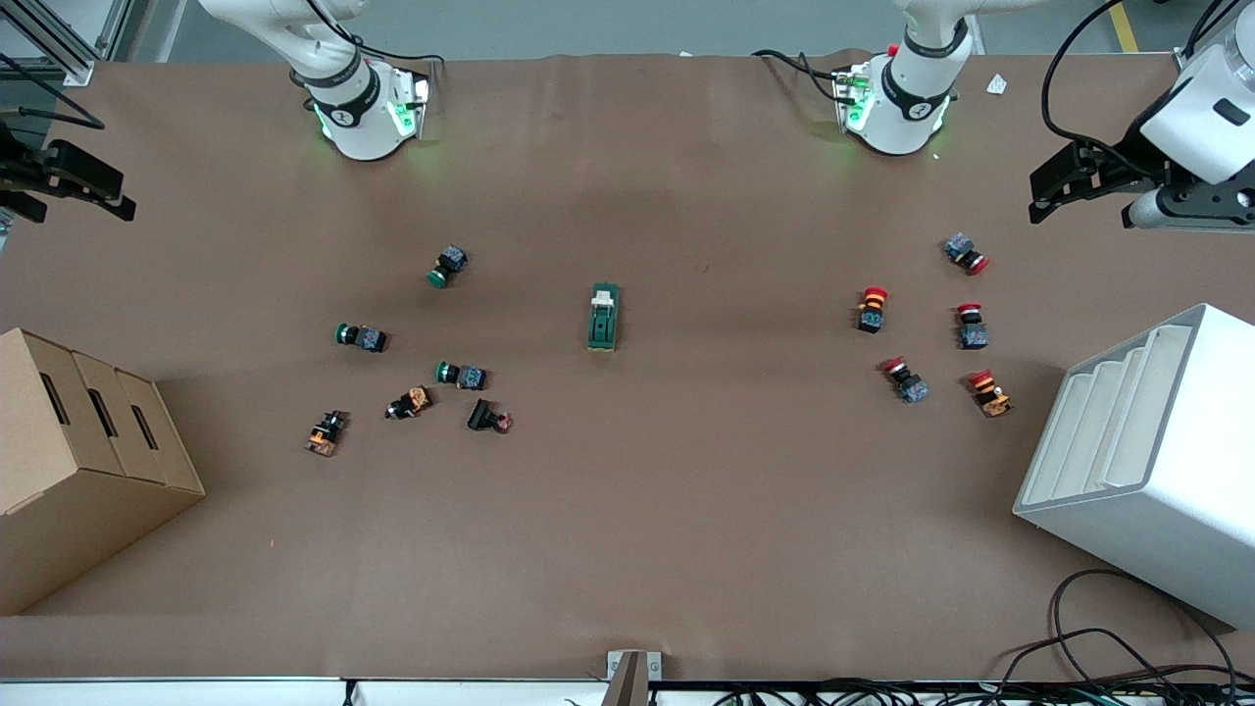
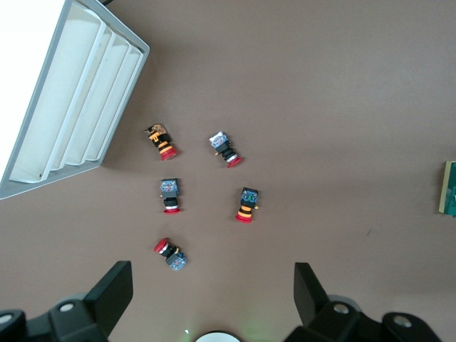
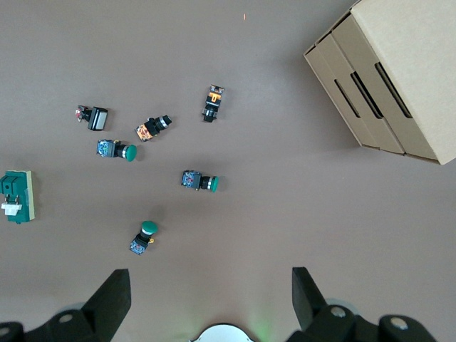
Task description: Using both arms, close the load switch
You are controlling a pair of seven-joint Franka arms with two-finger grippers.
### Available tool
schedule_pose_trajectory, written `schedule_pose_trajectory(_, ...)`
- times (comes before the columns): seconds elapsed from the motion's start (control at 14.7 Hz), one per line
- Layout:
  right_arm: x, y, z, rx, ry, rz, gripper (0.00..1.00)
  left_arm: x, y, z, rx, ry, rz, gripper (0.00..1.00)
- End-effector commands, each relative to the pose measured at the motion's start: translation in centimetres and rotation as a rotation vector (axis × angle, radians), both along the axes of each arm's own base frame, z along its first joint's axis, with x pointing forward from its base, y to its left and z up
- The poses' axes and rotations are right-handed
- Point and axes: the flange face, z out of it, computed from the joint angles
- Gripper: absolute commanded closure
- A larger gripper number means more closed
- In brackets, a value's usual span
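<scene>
Running along the edge nearest the front camera, a wide strip of brown desk is lying bare, hemmed in only by a cardboard box at the right arm's end and a white stepped bin at the left arm's end. Farther in, push-buttons are lying in two loose groups: green-capped and orange ones toward the right arm's end, red-capped ones toward the left arm's end. Between the groups, the load switch is sitting alone near the middle of the desk, well apart from both, with open surface on every side. Its long axis is running from the front camera toward the bases, and its cream lever end is pointing toward the bases. The left pincer is hanging wide open in the air at the left arm's end of the desk, above the red-capped group. The right pincer is hanging likewise spread wide at the right arm's end.
</scene>
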Motion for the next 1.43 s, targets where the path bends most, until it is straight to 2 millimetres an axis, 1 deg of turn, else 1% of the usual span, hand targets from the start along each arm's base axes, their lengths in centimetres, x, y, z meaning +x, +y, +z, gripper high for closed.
schedule_pose_trajectory(0.0, -0.9, 0.0, 0.2, 0.004, -0.009, 0.013, 0.00, -0.2, -0.2, 0.8, 0.019, -0.006, -0.013, 0.00)
schedule_pose_trajectory(0.14, -0.9, -0.3, 0.2, 0.004, -0.012, 0.008, 0.00, -0.1, -0.2, 0.8, 0.018, -0.006, -0.011, 0.00)
schedule_pose_trajectory(0.34, -0.8, -0.4, 0.2, -0.004, -0.010, 0.009, 0.00, -0.2, -1.1, 0.7, 0.017, -0.006, -0.034, 0.00)
schedule_pose_trajectory(0.41, -0.8, -0.4, 0.2, -0.006, -0.010, 0.010, 0.00, 0.1, -1.5, 0.2, 0.011, -0.004, -0.041, 0.00)
schedule_pose_trajectory(0.48, -0.8, -0.5, 0.2, -0.006, -0.011, 0.007, 0.00, 0.6, -2.6, -0.8, 0.010, 0.016, -0.061, 0.00)
schedule_pose_trajectory(0.54, -0.8, -0.6, 0.2, -0.006, -0.011, 0.006, 0.00, 0.7, -4.3, -1.6, 0.012, 0.028, -0.081, 0.00)
schedule_pose_trajectory(0.61, -0.8, -0.6, 0.2, -0.006, -0.013, 0.007, 0.00, 0.9, -5.8, -1.8, 0.003, 0.017, -0.085, 0.00)
schedule_pose_trajectory(0.75, -0.8, -0.6, 0.2, -0.017, -0.012, 0.008, 0.00, 0.8, -10.3, -3.1, -0.001, 0.008, -0.071, 0.00)
schedule_pose_trajectory(0.82, -0.8, -0.7, 0.2, -0.024, -0.012, 0.008, 0.00, 0.3, -12.7, -3.6, -0.002, 0.013, -0.054, 0.00)
schedule_pose_trajectory(0.88, -0.8, -0.7, 0.2, -0.024, -0.010, 0.008, 0.00, -0.6, -15.2, -3.7, -0.003, 0.011, -0.040, 0.00)
schedule_pose_trajectory(0.95, -0.8, -0.6, 0.2, -0.024, -0.010, 0.010, 0.00, -1.5, -18.3, -5.0, 0.005, 0.031, -0.022, 0.00)
schedule_pose_trajectory(1.02, -0.8, -0.4, 0.2, -0.024, -0.010, 0.013, 0.00, -2.5, -20.8, -5.8, 0.011, 0.045, -0.008, 0.00)
schedule_pose_trajectory(1.09, -0.8, -0.2, 0.3, -0.024, -0.012, 0.018, 0.00, -3.9, -23.2, -6.1, 0.015, 0.054, -0.013, 0.00)
schedule_pose_trajectory(1.22, -0.8, -0.1, 0.3, -0.026, -0.007, 0.016, 0.00, -7.5, -28.5, -7.1, 0.020, 0.063, -0.048, 0.00)
schedule_pose_trajectory(1.29, -0.8, -0.1, 0.5, -0.026, -0.012, 0.016, 0.00, -8.8, -31.1, -8.6, 0.024, 0.067, -0.045, 0.00)
schedule_pose_trajectory(1.36, -0.8, -0.1, 0.9, -0.028, -0.019, 0.016, 0.00, -10.3, -34.3, -10.7, 0.027, 0.067, -0.030, 0.00)
